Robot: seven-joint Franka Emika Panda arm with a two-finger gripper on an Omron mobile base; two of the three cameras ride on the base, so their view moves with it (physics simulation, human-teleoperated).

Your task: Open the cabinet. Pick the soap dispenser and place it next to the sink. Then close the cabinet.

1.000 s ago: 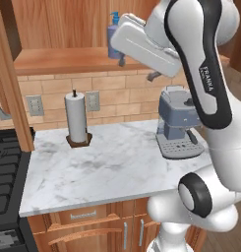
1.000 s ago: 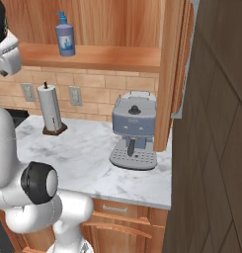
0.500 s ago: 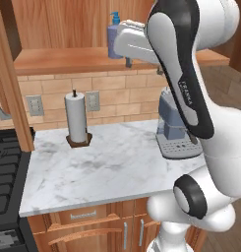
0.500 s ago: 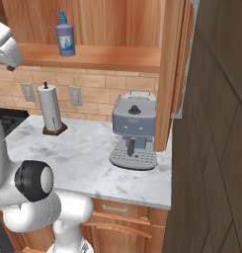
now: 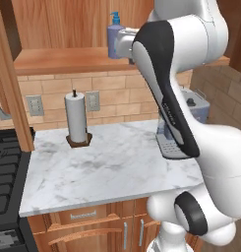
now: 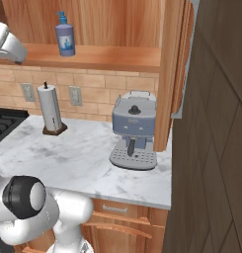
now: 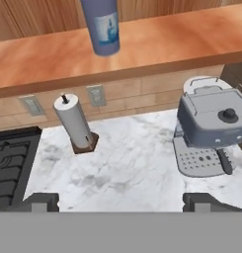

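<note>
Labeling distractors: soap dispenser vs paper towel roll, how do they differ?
Colour: the soap dispenser is lavender with a pale blue label and blue pump; the paper towel roll is white on a brown base.
Place: the dispenser stands on the open cabinet shelf; the roll stands below on the marble counter.
Top: dispenser ends in a pump, roll in a thin dark spindle.
Both are upright cylinders.

No readable text; soap dispenser (image 7: 103, 25) label too blurred, arm (image 5: 172, 110) lettering too small.

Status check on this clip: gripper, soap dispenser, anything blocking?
Gripper open, empty, short of the shelf. Soap dispenser upright on the open cabinet shelf, untouched. Nothing between them; paper towel roll and coffee machine sit below on the counter.
</note>
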